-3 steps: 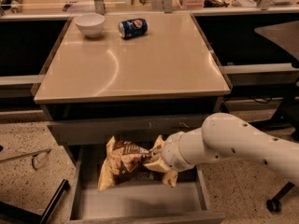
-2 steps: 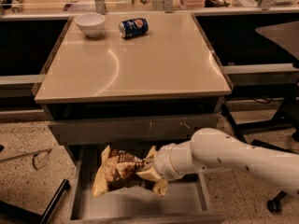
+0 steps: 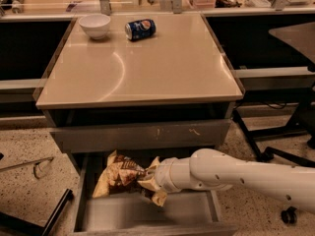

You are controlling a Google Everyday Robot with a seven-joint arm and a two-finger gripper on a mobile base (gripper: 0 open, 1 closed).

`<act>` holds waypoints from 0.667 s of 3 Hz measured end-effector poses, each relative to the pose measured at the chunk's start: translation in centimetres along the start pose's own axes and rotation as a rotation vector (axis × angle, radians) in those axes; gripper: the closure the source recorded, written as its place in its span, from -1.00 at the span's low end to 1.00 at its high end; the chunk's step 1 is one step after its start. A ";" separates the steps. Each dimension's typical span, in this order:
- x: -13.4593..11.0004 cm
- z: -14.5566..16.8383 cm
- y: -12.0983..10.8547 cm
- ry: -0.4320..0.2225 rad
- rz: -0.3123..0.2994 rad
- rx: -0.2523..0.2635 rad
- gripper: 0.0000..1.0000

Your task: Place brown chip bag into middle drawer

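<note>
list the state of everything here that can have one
middle drawer, pulled open
bag, crumpled, in the drawer's left rear, against the pincer
pincer, at the bag's right end, inside the drawer
upper drawer, shut
can, lying on its side on the tabletop
bowl, upright on the tabletop
</note>
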State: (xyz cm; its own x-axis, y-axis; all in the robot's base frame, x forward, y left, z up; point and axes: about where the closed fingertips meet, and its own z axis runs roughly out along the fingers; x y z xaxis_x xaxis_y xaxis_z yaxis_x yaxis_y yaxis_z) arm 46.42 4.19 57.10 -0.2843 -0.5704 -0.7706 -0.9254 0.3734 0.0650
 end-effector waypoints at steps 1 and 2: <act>-0.1 0.0 0.0 0.001 -0.002 -0.001 1.00; 0.3 0.9 0.1 -0.018 0.006 -0.013 1.00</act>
State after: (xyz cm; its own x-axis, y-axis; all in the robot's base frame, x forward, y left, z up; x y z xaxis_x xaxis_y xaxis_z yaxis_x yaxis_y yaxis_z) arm 46.48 4.68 56.29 -0.2850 -0.5551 -0.7814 -0.9270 0.3669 0.0775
